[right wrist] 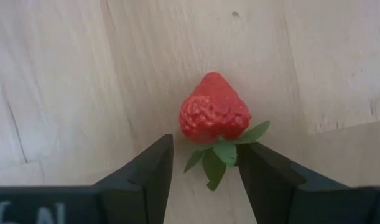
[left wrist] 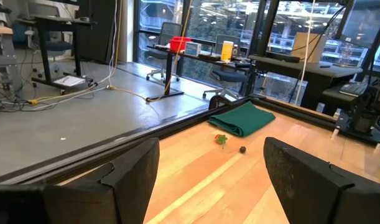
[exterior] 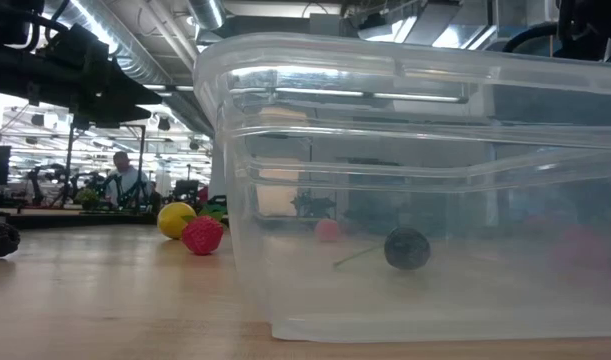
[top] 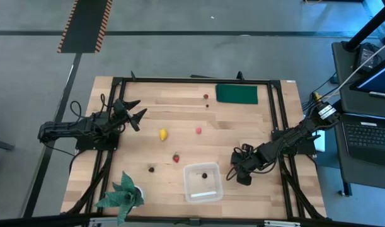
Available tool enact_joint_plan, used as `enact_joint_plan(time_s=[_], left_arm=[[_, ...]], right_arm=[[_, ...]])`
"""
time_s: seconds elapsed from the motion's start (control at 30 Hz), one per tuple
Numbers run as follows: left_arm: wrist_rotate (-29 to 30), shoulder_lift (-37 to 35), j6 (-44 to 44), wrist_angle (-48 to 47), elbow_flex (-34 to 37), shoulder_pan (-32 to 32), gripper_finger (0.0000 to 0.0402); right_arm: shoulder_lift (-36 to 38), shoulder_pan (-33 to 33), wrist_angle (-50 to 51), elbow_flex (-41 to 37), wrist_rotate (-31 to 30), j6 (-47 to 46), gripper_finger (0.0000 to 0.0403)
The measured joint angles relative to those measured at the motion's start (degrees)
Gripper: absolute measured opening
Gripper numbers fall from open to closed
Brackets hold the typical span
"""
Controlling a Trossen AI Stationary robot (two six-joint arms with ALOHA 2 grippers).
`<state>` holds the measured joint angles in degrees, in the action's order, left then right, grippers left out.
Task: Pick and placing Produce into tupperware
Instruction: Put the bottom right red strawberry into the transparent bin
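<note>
The clear tupperware (top: 202, 189) sits near the table's near edge and fills the low view (exterior: 415, 180). A dark cherry-like piece (exterior: 407, 248) lies on its floor. On the wood lie a yellow lemon (top: 162, 133), a pink berry (top: 198, 130), a red strawberry (top: 176, 157) and a dark piece (top: 151, 169). My right gripper (top: 232, 169) is low, just right of the tupperware. It is partly closed, its fingers standing on either side of the green cap of another strawberry (right wrist: 214, 115), which lies on the table. My left gripper (top: 140, 110) waits open at the left.
A dark green pad (top: 237, 94) lies at the far right corner, with a red berry (top: 205, 97) and a tiny dark piece (top: 207, 105) beside it. A teal leafy plant (top: 121, 195) stands at the near left corner. A dark frame rims the table.
</note>
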<state>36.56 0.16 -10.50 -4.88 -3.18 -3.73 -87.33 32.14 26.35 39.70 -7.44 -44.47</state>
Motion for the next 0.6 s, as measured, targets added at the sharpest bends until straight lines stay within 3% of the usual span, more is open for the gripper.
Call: enact_joint_plan(time_s=[0.6], left_arm=[[0.0,0.0,-0.1,0.0,0.0,0.0,0.0281]], right_arm=[[0.0,-0.1,0.0,0.0,2.8,1.2,0.0178]])
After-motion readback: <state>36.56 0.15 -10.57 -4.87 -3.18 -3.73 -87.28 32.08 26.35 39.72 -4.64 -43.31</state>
